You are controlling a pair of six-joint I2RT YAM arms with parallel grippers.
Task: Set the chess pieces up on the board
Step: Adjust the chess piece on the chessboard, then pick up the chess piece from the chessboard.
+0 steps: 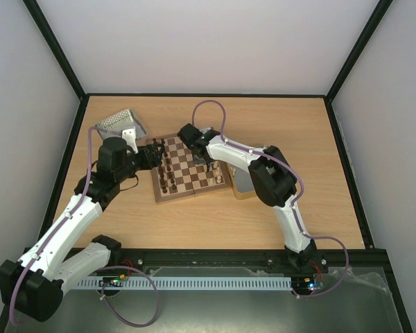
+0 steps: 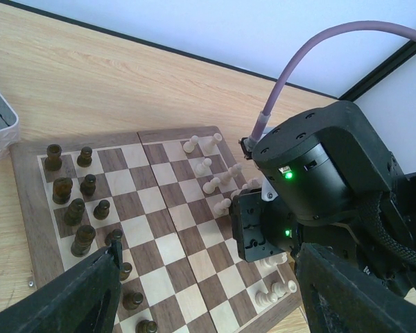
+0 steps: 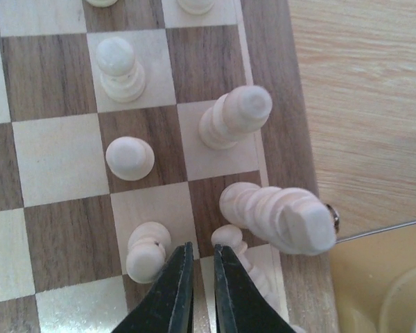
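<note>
Two arms lean in over the board (image 1: 191, 172), one from each side; it sits about mid-bench (image 1: 298, 139). The right end effector (image 1: 209, 164) hangs low over the board's right-hand edge, where the cream chess pieces (image 2: 213, 185) stand along the two outer rows of squares.

Seen from its own camera, its fingers (image 3: 177, 295) are drawn almost together. Only a thin slit shows between them, with nothing in it, so it grips no piece. The tips point down between two cream pieces, a round-headed pawn (image 3: 147, 254) just to their left and another small piece (image 3: 230, 238) just to their right. They are close to both, but I cannot tell whether they touch either.

Next to those stands a bigger ridged piece (image 3: 281, 216), on the outermost squares by the brown border. It looks to lean towards the camera, which may only be the lens. Further along that edge stand a tall piece (image 3: 236, 114), a second pawn (image 3: 130, 158) and a stubbier piece (image 3: 121, 66), each upright on its own square.

Across the board, the left end effector (image 1: 151, 154) hovers by the dark pieces (image 2: 76, 205), which stand in two rows on that side. Its fingers (image 2: 69, 298) are spread wide and empty.

A silver tin (image 1: 118, 123) lies on the bench off the board's far left corner. A tan tray with a grey inside sits just beside the board's right edge, partly under the right arm.
</note>
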